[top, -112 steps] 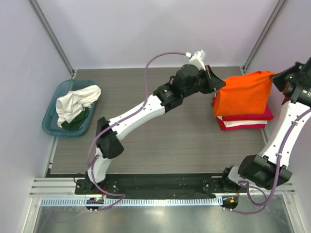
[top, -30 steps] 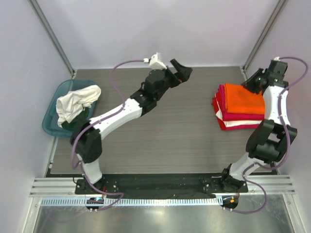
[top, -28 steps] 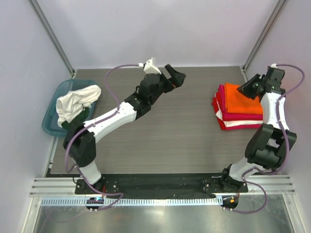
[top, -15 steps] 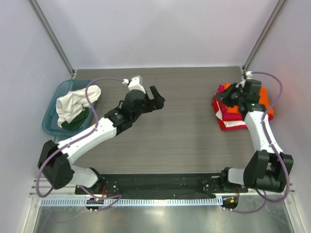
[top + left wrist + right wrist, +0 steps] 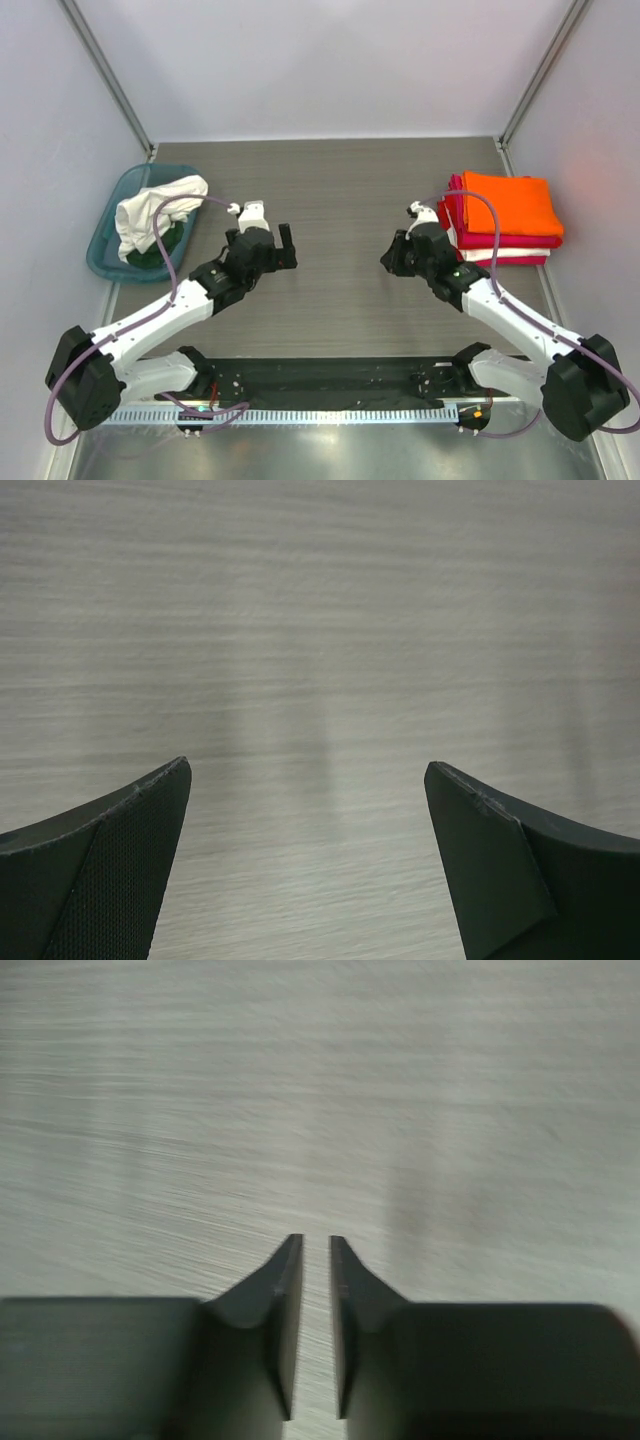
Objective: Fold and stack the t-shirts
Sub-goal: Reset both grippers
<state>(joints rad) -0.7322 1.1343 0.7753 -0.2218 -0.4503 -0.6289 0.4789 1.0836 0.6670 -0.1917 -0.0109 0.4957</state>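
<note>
The folded t-shirts form a stack (image 5: 500, 235) at the right of the table, with the orange one (image 5: 507, 203) on top and magenta-red and white layers under it. A crumpled white t-shirt (image 5: 155, 208) lies over a dark green one (image 5: 160, 252) in the teal tub. My left gripper (image 5: 284, 246) (image 5: 307, 765) hangs wide open over bare table left of centre, holding nothing. My right gripper (image 5: 389, 262) (image 5: 315, 1238) is over bare table just left of the stack. Its jaws stand almost together with only a thin slit between them and nothing in it.
The teal plastic tub (image 5: 108, 226) sits at the table's left edge. Metal frame posts (image 5: 105, 75) rise at both back corners and walls close in on either side. A black rail (image 5: 320, 378) with the arm bases runs along the near edge.
Both arms have pulled back from the far side toward the near middle of the table. The right gripper has left the stack, and the orange t-shirt lies flat on top.
</note>
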